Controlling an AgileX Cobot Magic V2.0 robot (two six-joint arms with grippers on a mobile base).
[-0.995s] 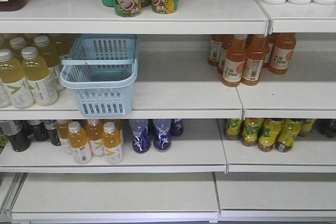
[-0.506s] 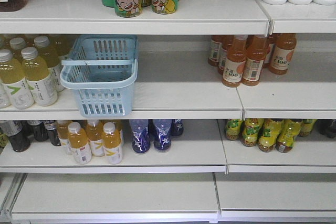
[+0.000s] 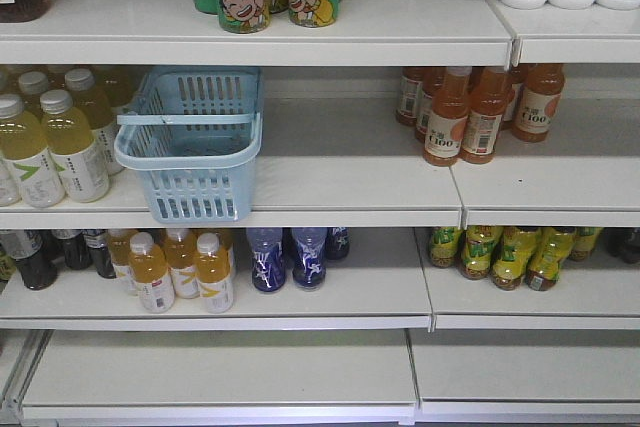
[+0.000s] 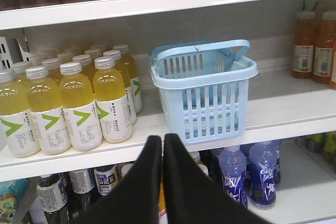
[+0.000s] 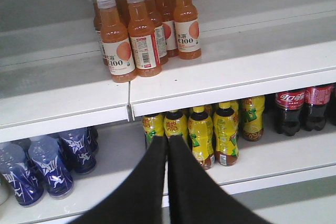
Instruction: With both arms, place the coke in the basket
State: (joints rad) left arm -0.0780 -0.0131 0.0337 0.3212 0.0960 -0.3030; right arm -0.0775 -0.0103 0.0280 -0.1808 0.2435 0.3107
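White store shelves (image 3: 340,177) fill every view. The coke (image 5: 290,109) stands upright on the lower shelf at the far right of the right wrist view, long axis vertical and red label facing out. Its cap is probably hidden by the shelf above. Yellow-green bottles (image 5: 210,129) stand to its left. The basket (image 3: 190,147) sits on the middle shelf, its long axis running left to right. The left gripper (image 4: 161,140) and right gripper (image 5: 168,140) hang empty, fingers pressed together.

Bright even light, soft shadows under the shelves (image 3: 350,172), faint sheen on bottle caps (image 4: 70,67), wrist views slightly soft
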